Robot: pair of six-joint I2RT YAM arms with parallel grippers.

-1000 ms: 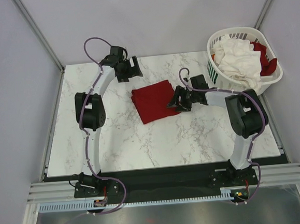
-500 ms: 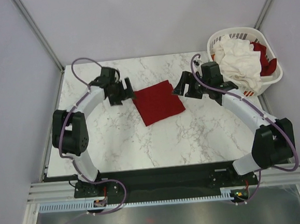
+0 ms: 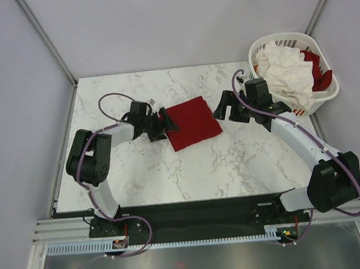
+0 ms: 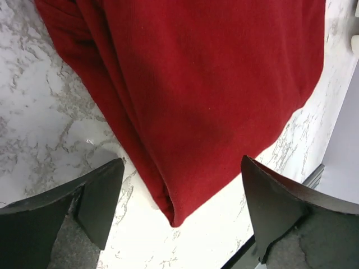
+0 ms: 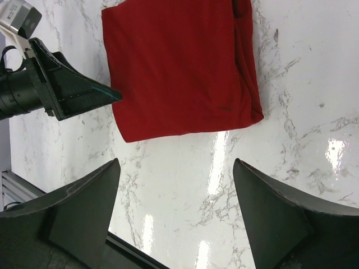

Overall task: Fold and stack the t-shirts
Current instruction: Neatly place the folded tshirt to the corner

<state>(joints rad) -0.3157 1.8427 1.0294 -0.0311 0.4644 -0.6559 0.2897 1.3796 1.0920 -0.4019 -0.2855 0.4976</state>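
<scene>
Folded red t-shirt (image 3: 191,121) lies flat on the marble table (image 3: 232,161), a neat rectangle turned at a slant, layered fold edges along its left side.

Left gripper (image 3: 165,124) sits low at the shirt's left edge. Fingers released and spread wide. In the left wrist view the shirt's (image 4: 213,84) corner lies between the two fingers of the left gripper (image 4: 180,168), unpinched; contact with the cloth cannot be told.

Right gripper (image 3: 223,108) hangs just right of the shirt, fingers spread, nothing in them. Its wrist view looks across the whole shirt (image 5: 179,67) to the left gripper's finger (image 5: 61,84) on the far side.

Well to the right of the shirt and farther back: a white basket (image 3: 266,43) at the table's corner, holding crumpled white cloth (image 3: 285,69) and red cloth (image 3: 318,74).
</scene>
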